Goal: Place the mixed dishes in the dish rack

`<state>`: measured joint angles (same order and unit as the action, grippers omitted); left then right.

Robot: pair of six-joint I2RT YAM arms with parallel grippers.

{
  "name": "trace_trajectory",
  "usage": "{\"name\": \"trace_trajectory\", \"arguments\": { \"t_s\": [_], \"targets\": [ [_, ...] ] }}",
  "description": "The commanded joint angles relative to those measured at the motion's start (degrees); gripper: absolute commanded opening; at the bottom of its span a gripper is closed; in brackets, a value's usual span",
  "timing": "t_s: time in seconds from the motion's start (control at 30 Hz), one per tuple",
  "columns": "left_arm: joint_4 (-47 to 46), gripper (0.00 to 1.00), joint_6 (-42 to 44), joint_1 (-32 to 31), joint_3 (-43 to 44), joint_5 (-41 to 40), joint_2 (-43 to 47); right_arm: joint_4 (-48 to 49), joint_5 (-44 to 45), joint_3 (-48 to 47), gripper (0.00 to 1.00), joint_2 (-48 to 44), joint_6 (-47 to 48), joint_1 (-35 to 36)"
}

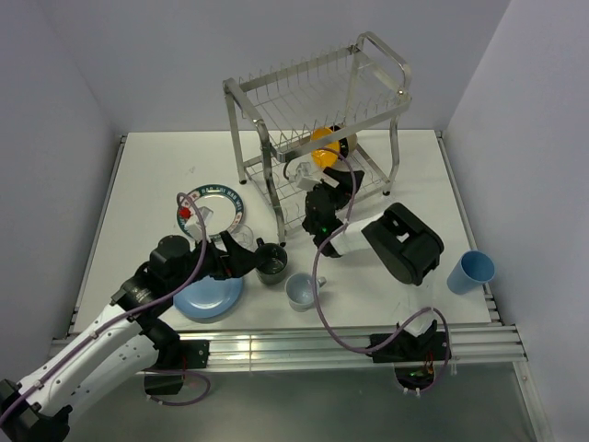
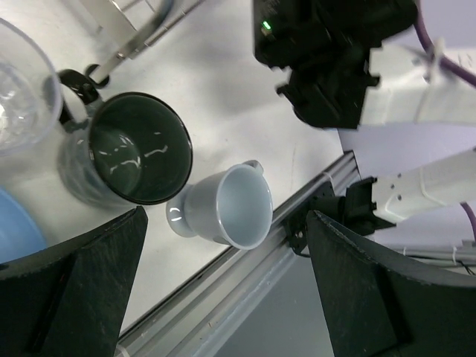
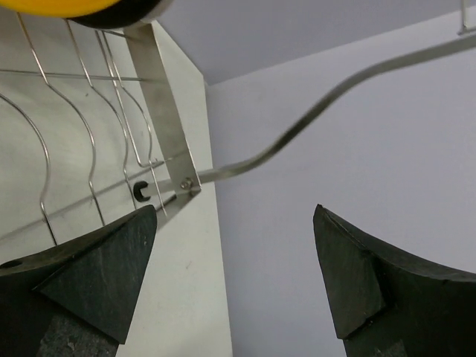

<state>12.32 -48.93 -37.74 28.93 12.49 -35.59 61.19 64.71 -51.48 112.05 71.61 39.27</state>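
Dish rack (image 1: 317,110): tall two-tier silver wire, at the table's (image 1: 147,184) far side, orange bowl (image 1: 329,147) on its lower tier. Glossy dark mug (image 2: 137,149) and pale grey-blue mug (image 2: 230,208) sit near the front edge. Left fingers (image 2: 74,290) and right fingers (image 3: 82,275) spread apart, grasping nothing.

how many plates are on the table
2: the light blue plate at the near edge, partly under the left arm; the white patterned-rim plate behind it, left of the dish rack. None seen hidden.
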Motion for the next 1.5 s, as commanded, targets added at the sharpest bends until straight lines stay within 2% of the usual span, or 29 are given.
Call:
{"name": "trace_trajectory", "arguments": {
  "t_s": [0.0, 0.13, 0.17, 0.23, 0.27, 0.4, 0.43, 0.47, 0.57, 0.73, 0.77, 0.97, 1.1, 1.2, 1.37, 1.47],
  "targets": [
    [5.16, 0.95, 0.50, -0.14, 3.76, -5.80, 1.49, 4.29, 5.07, 2.87, 0.93, -6.04, -2.09, 2.74],
    [8.15, 0.94, 0.41, -0.14, 4.82, -7.13, 1.58, -7.62, 8.07, 5.60, 0.93, -11.49, -12.34, 6.96],
    [8.42, 0.93, 0.41, -0.14, 4.82, -7.13, 1.67, -19.15, 8.15, 5.34, 0.92, -14.03, -21.25, 8.36],
    [9.12, 0.94, 0.15, -0.14, 4.91, -7.30, 2.19, -33.16, 7.89, 3.07, 0.92, -16.67, -33.14, 9.25],
    [9.30, 0.94, 0.06, -0.14, 4.91, -7.31, 2.46, -47.51, 7.37, 2.01, 0.91, -17.91, -45.47, 9.60],
    [9.92, 0.93, -0.64, -0.14, 4.65, -7.39, 3.51, -65.99, 7.89, -0.37, 0.89, -21.26, -61.56, 13.36],
    [10.09, 0.93, -0.90, -0.14, 4.73, -7.65, 3.51, -74.90, 8.33, -1.94, 0.89, -21.26, -65.86, 14.25],
    [10.88, 0.93, -0.99, -0.14, 4.91, -8.44, 3.51, -78.81, 8.42, -2.39, 0.89, -21.35, -74.60, 15.04],
    [11.94, 0.92, -1.35, -0.14, 5.35, -9.50, 2.55, -90.87, 5.70, -4.15, 0.89, -21.18, -88.34, 16.98],
    [14.13, 0.91, -1.35, -0.14, 6.05, -11.34, 0.09, -103.35, 5.34, -6.26, 0.89, -20.47, -103.05, 21.81],
    [14.57, 0.91, -1.43, -0.14, 6.14, -11.96, -0.87, -107.81, 4.99, -6.61, 0.89, -20.90, -109.17, 23.47],
    [13.88, 0.88, -3.98, -0.14, 6.40, -12.14, -5.08, -119.87, 4.37, -9.16, 0.90, -22.93, -124.67, 27.97],
    [13.53, 0.86, -5.48, -0.14, 6.76, -12.14, -9.13, -123.33, 2.19, -10.57, 0.90, -26.87, -130.50, 29.99],
    [14.49, 0.86, -6.88, -0.14, 8.07, -14.67, -11.77, -118.69, -2.38, -7.68, 0.89, -35.30, -130.77, 30.34],
    [17.30, 0.88, -8.46, -0.14, 11.23, -20.04, -14.41, -106.83, -11.52, -0.82, 0.83, -51.89, -126.03, 30.61],
    [19.32, 0.90, -10.04, -0.06, 13.87, -24.00, -16.17, -100.94, -18.35, 1.91, 0.82, -58.50, -123.22, 30.52]
  ]
}}
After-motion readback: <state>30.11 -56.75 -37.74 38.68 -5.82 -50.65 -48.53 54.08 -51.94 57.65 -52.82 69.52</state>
